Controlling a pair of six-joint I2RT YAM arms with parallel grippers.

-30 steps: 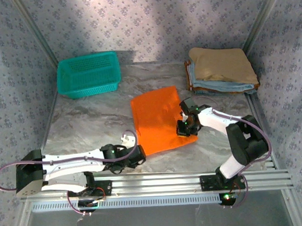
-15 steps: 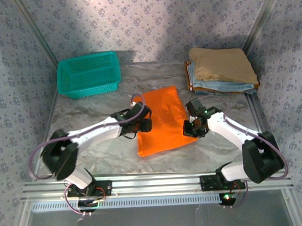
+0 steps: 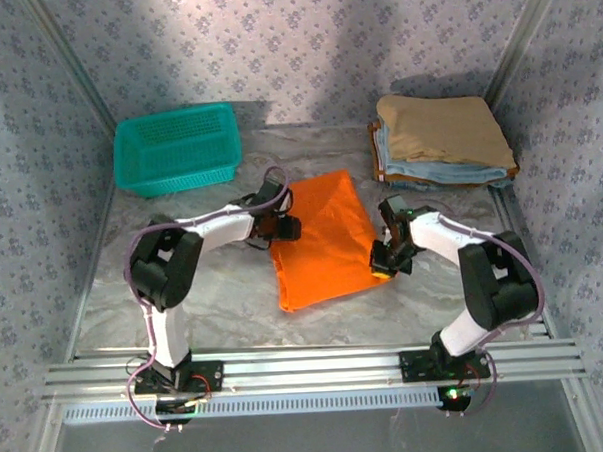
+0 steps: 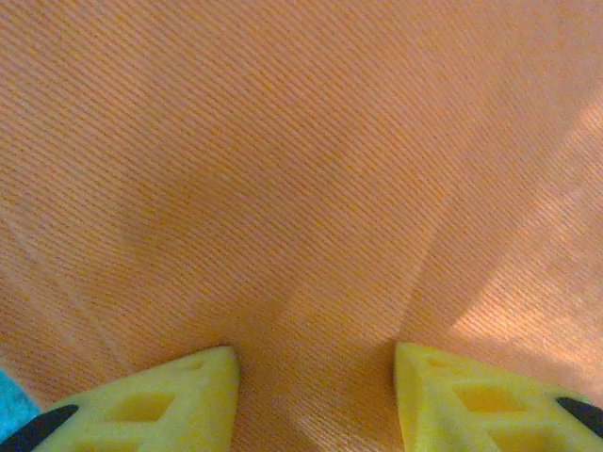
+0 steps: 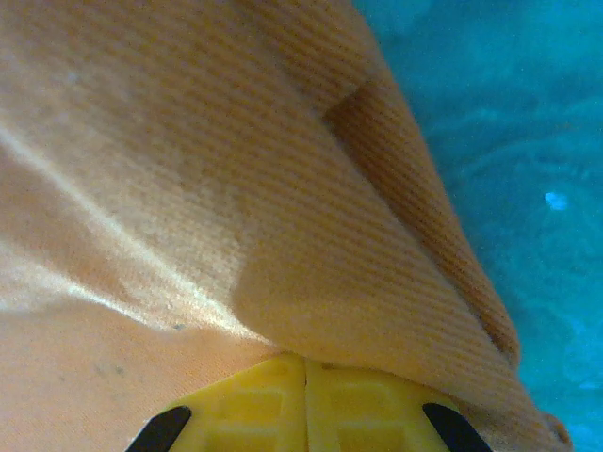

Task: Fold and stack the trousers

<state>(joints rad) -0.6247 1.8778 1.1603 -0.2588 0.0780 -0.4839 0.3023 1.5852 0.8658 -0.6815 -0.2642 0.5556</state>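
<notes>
Item: orange trousers (image 3: pixel 322 240), folded, lying mid-surface (image 3: pixel 184 281). At their left edge, left gripper (image 3: pixel 285 228), jaws apart over cloth. At their right edge, right gripper (image 3: pixel 386 259), pinching cloth.

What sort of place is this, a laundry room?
Probably a robot test cell, not a home: two arms bolted to a metal rail, patterned walls, and a tabletop staged with orange trousers, a teal basket and folded garments.

trousers (image 4: pixel 301 169) cropped in wrist cams, blue garments (image 3: pixel 439 170) mostly under tan garment (image 3: pixel 442 125)
</notes>
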